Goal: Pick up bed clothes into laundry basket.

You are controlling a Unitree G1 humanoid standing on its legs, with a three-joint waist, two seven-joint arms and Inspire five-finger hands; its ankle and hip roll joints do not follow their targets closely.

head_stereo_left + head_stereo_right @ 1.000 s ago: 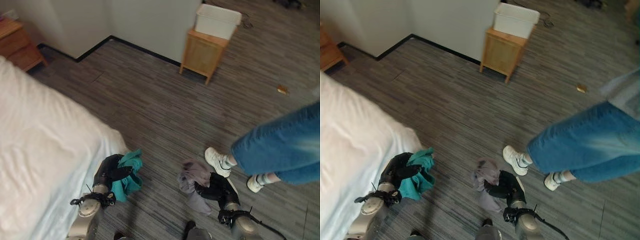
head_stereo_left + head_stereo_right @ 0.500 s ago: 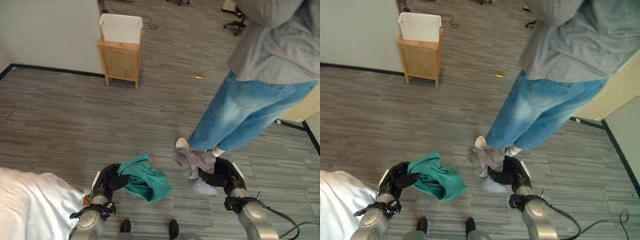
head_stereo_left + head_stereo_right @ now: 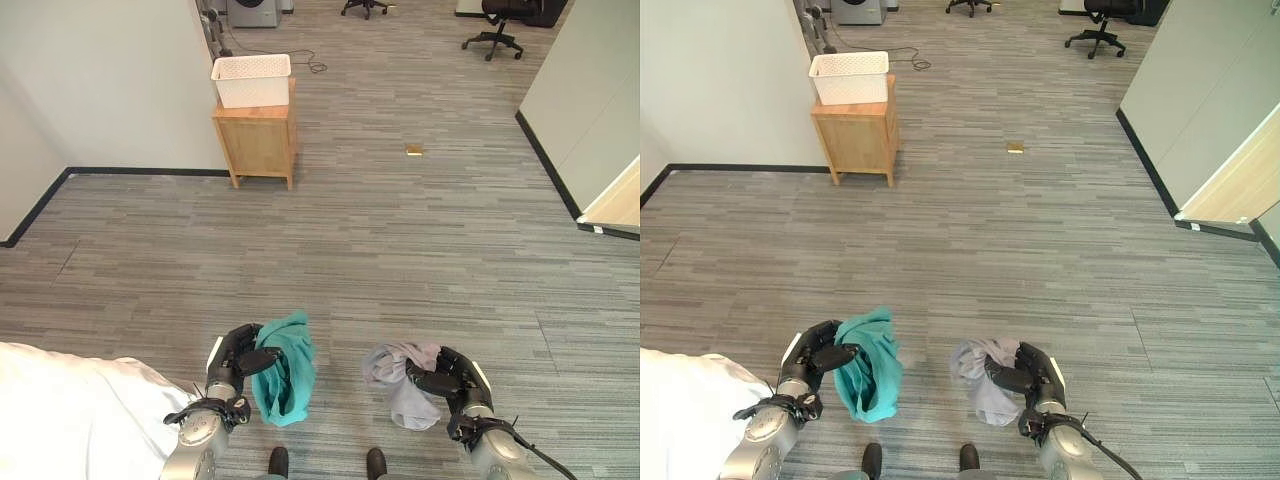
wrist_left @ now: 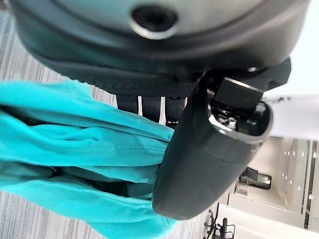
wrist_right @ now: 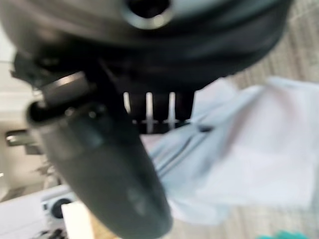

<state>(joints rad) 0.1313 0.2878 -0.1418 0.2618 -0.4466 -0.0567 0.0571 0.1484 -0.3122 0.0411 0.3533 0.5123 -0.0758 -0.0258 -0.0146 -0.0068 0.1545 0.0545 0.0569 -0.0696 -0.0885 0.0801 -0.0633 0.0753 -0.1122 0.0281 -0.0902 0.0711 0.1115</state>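
A teal garment (image 3: 283, 368) hangs from the left robot hand (image 3: 238, 352), low in the head views, above the grey plank floor (image 3: 400, 240). The cloth bunches at the hand and droops down in a loose fold. In the left wrist view the thumb (image 4: 209, 164) curls over the teal folds and the fingers (image 4: 149, 107) close behind them, so this robot hand is clamped on the cloth.

Just beside it, toward the robot's right, a pale grey garment (image 3: 398, 378) hangs from the right robot hand (image 3: 445, 375). It is crumpled into a small bundle with one end dangling. The right wrist view shows the thumb (image 5: 114, 169) pressed across the light cloth (image 5: 234, 154) with the fingers behind it, so this robot hand too is gripping its piece. The two garments are near each other but apart, with bare floor between them.

At the robot's left, low in the view, the corner of a bed (image 3: 70, 410) with a white sheet comes in, close to the left arm.

Well apart, across the floor, a small wooden cabinet (image 3: 258, 142) stands against a light wall (image 3: 110, 80). A white laundry basket (image 3: 251, 79) sits on top of it. A small tan object (image 3: 414, 150) lies on the floor farther out, and an office chair (image 3: 500, 18) stands at the far end of the room.
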